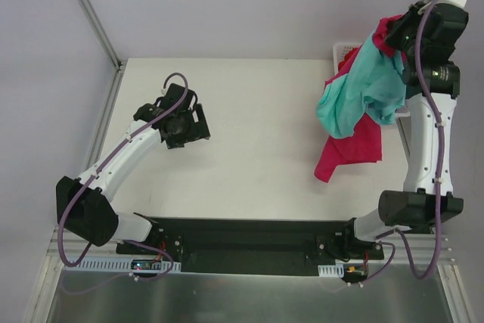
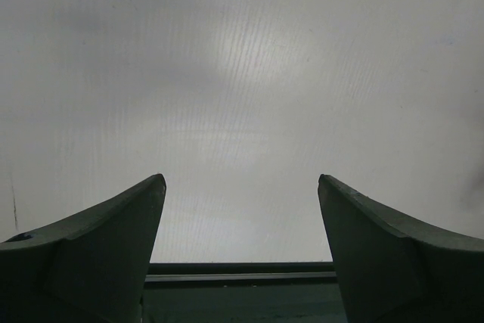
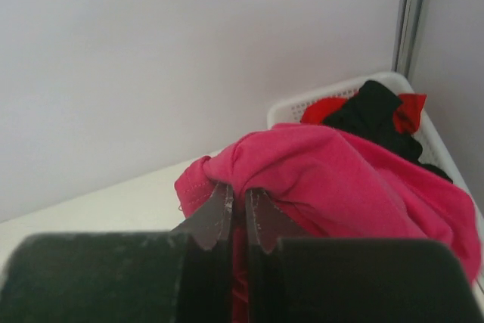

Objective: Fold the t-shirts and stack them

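Pink shirt [image 1: 349, 153] | right hand [image 3: 237, 213] pinches it aloft, teal shirt [image 1: 363, 92] tangled on | best: shed teal, lay flat on bench [image 1: 257, 104] | left hand [image 2: 241, 181] spread, empty

The table [image 1: 249, 96] is seen from overhead; its surface is framed closely by the left wrist camera, the pink shirt [image 3: 340, 179] shared by right-wrist and overhead views.
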Controlling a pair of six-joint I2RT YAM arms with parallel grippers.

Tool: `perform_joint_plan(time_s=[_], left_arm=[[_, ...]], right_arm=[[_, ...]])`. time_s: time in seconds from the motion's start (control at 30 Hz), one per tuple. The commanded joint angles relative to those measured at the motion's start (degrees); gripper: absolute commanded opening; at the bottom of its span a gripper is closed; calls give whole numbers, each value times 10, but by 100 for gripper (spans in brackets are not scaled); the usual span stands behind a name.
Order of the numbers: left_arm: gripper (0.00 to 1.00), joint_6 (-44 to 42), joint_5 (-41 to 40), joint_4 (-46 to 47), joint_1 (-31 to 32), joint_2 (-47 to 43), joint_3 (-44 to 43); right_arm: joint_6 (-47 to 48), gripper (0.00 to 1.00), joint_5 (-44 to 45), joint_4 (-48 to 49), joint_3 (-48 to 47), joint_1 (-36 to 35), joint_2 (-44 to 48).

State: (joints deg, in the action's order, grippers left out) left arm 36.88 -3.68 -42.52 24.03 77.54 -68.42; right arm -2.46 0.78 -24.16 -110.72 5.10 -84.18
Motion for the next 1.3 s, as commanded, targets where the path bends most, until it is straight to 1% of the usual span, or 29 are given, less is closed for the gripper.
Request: perform_joint_plan(time_s=[0.0, 0.2, 0.33, 0.37, 0.47, 0.6, 0.67, 0.73, 0.9, 0.97, 1.1, 1.17, 1.27], left_arm=[[82, -3, -14, -13, 3, -6, -17], [82, -5, -9, -15, 3, 22, -36], [82, -4, -7, -15, 5, 34, -37], [82, -4, -8, -15, 5, 35, -37], [82, -4, -12, -14, 5, 36, -33], [82, -2, -11, -13, 6, 38, -29], [82, -5, -12, -14, 6, 40, -29], [82, -5, -12, -15, 6, 40, -29], [82, -4, -14, -14, 8, 32, -22], [82, -4, -14, -15, 9, 30, -19], [82, -4, -17, -14, 11, 31, -10], [82, -4, -18, -15, 12, 36, -9], [82, -5, -18, -15, 13, 42, -12]], right_arm=[[2, 1, 13, 40, -42, -4, -28], [21, 1, 62, 17, -117, -4, -95], [31, 1, 113, 26, -117, -4, -105], [36, 1, 139, 37, -115, -4, -107], [53, 1, 163, 46, -118, -4, -121], [49, 1, 177, 51, -87, -4, -124], [58, 1, 185, 75, -59, -5, -121], [63, 1, 202, 85, -55, -8, -126], [87, 1, 243, 97, -72, -7, -193], [91, 1, 245, 111, -64, -7, -210], [91, 1, 244, 109, -57, -7, -264], [84, 1, 244, 104, -39, -8, -286], [69, 1, 240, 112, 0, -7, -286]])
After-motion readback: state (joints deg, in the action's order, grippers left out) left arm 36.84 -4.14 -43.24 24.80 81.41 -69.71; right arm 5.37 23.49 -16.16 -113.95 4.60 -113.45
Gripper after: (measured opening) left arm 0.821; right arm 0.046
